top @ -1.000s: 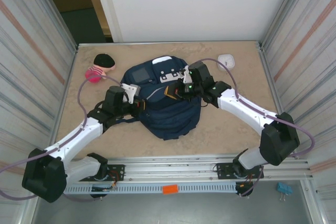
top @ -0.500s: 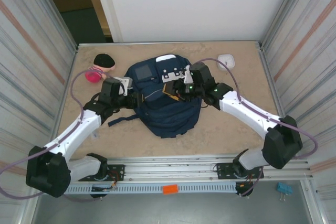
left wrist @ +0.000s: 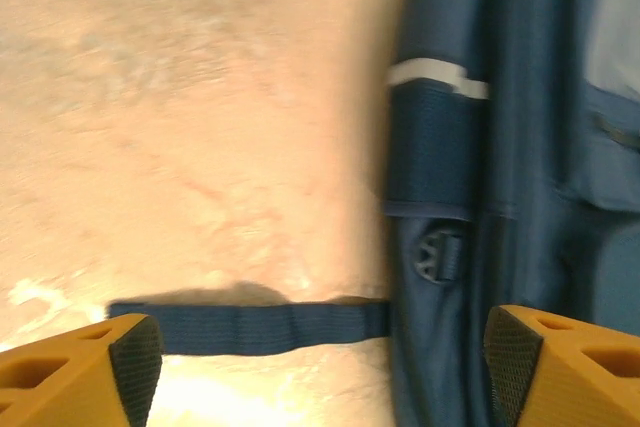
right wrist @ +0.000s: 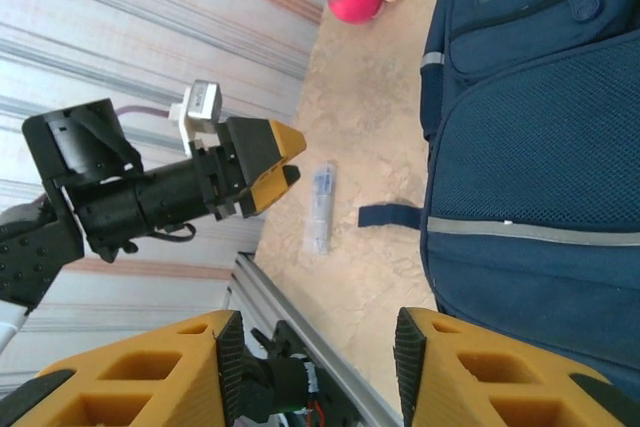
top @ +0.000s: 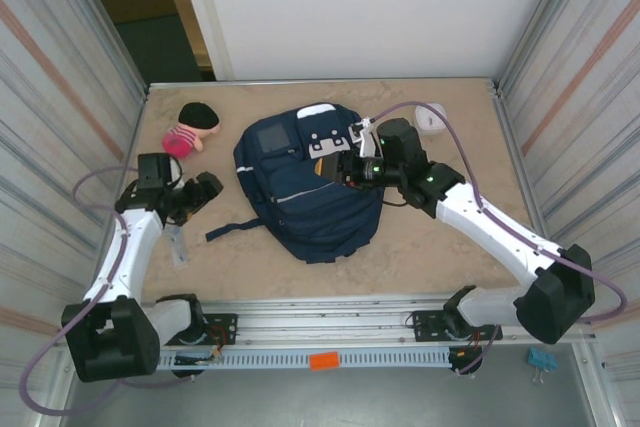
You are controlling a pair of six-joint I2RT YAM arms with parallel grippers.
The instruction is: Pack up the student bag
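Student bag (top: 315, 212) is laid flat mid-bench, front pocket up, top toward the far edge. Whether the main compartment is unzipped cannot be told.

Left gripper (top: 208, 190) is held wide open and empty, clear of the bag's left side, above bare bench. Right gripper (top: 333, 169) is held over the bag's upper part, jaws parted to a medium gap, nothing clamped.

Step is judged to be fetching the next item. A small clear tube-like item (top: 177, 245) is lying near the left edge, just beside the left arm, and is judged the easy first pick. Advice:
- It should be approached from straight above, with the jaws set across its short axis.
- The loose strap (top: 232, 230) trailing from the bag's left side should be avoided, or the bag gets dragged.
- The bag mouth should be found and held open by the right gripper before anything is brought over.
- The doll (top: 192, 127) near the far-left corner and the white object (top: 432, 115) near the far-right corner can be left for later.

The bench (top: 440, 247) is tan and marbled, with glare noted in the left wrist view. It is enclosed by corrugated metal panels (top: 60, 97) left and right and a white panel (top: 350, 7) behind. A slotted rail (top: 330, 332) is run along the near edge.
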